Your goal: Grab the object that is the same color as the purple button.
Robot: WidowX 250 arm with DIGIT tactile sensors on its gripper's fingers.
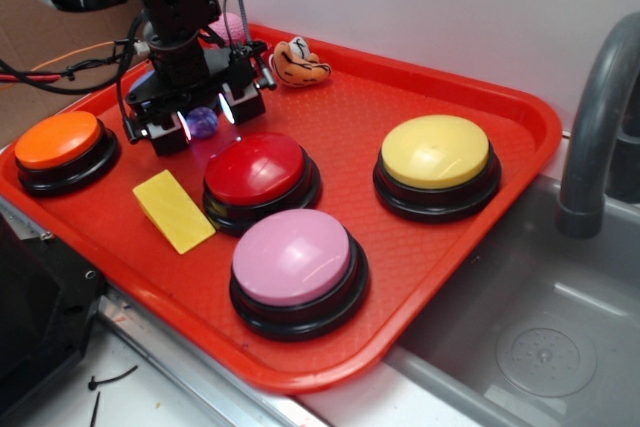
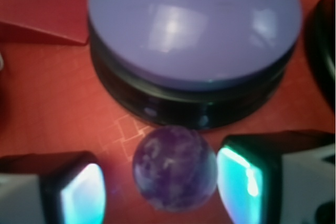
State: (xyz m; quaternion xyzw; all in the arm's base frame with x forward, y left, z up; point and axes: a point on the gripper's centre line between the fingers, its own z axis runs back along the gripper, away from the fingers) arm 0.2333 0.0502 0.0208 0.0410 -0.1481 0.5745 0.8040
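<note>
We see our hand (image 2: 170, 182) lowered, its fingers (image 2: 247, 177) spread around the glossy, mottled purple ball (image 2: 174, 167), not touching it.

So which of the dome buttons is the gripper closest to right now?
The blue button. The gripper straddles the small purple ball just beside its rim, while the red, orange, pink and yellow buttons sit farther off.
</note>
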